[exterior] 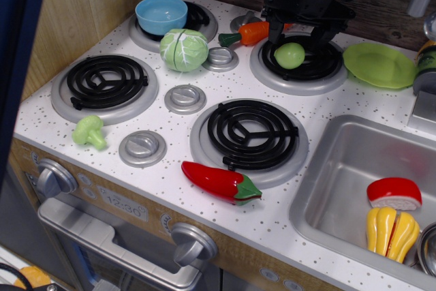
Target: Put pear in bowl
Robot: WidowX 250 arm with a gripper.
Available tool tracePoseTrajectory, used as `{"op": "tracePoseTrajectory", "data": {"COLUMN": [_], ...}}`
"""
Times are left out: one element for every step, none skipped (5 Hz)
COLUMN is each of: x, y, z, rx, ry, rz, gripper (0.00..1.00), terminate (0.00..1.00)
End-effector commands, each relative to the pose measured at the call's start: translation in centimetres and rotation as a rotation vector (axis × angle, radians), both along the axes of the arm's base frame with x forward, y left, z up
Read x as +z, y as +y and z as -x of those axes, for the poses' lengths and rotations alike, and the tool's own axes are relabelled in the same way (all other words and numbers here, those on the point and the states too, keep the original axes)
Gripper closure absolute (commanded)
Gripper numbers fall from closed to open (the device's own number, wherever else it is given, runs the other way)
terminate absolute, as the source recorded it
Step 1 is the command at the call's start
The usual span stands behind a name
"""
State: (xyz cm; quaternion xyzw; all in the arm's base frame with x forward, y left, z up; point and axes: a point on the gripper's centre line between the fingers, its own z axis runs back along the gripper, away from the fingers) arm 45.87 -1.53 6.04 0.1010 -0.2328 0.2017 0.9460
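The pear (289, 55) is a small, smooth, light green ball of a fruit with a soft sheen and no stem or markings that can be made out. It sits on the black coil of the back right burner (300, 66) of the speckled white worktop (174, 168). The black hand (298, 33) hangs just above and behind it, spread wide, one finger to each side of the fruit's top and neither seeming to touch it. The bowl (161, 14), round, light blue and empty, rests on the back left burner, well apart from the pear. Between them lie a veined pale green cabbage (184, 50) just in front of the bowl and an orange carrot (245, 33) just left of the hand. A flat lime green plate (379, 65) lies to the right of the pear's burner.
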Motion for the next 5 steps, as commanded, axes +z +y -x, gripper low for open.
{"op": "tracePoseTrajectory", "data": {"x": [-0.2,-0.9,-1.5,-1.2,0.6], "y": [1.3,1.4,1.2,1.2,2.3], "z": [-0.8,-0.5,-0.2,0.0,0.6], "rx": [-0.038,-0.032,-0.013,-0.01,0.006], "ry": [-0.043,-0.033,-0.03,-0.031,-0.036], "rz": [0.026,0.046,0.072,0.065,-0.002], "gripper": [0.0,0.0,0.0,1.0,1.0], "terminate": [0.0,0.0,0.0,0.0,0.0]}}
